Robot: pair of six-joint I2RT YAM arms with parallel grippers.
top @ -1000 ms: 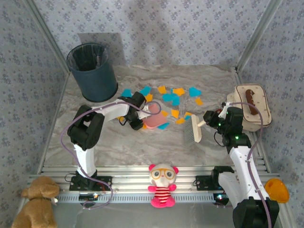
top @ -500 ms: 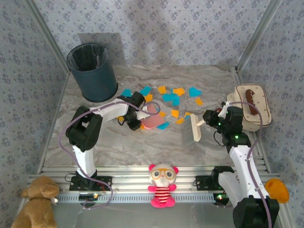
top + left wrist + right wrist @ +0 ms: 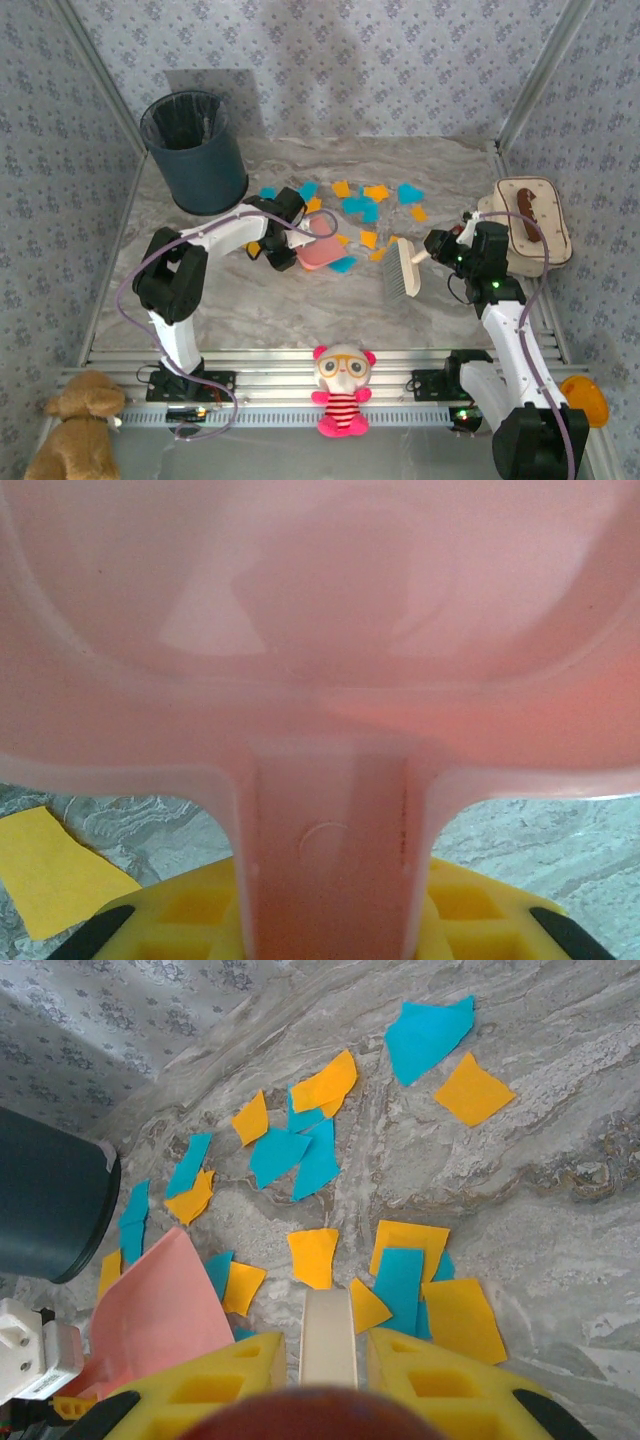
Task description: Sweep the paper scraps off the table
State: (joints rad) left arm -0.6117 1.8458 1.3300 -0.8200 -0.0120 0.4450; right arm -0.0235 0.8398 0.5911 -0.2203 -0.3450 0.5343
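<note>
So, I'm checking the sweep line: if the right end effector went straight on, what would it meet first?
Likely the paper scraps on the table just past the brush that the right end effector holds, an orange one first; depth is unclear.

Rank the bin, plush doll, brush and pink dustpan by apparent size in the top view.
Largest: bin. Then plush doll. Last, brush and dustpan: about alike, the dustpan partly covered, so unranked.

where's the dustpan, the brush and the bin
dustpan (image 3: 320,253), top external view, on the pink pan body
brush (image 3: 405,272), top external view, on the brush head
bin (image 3: 208,183), top external view, on its dark outer wall
</note>
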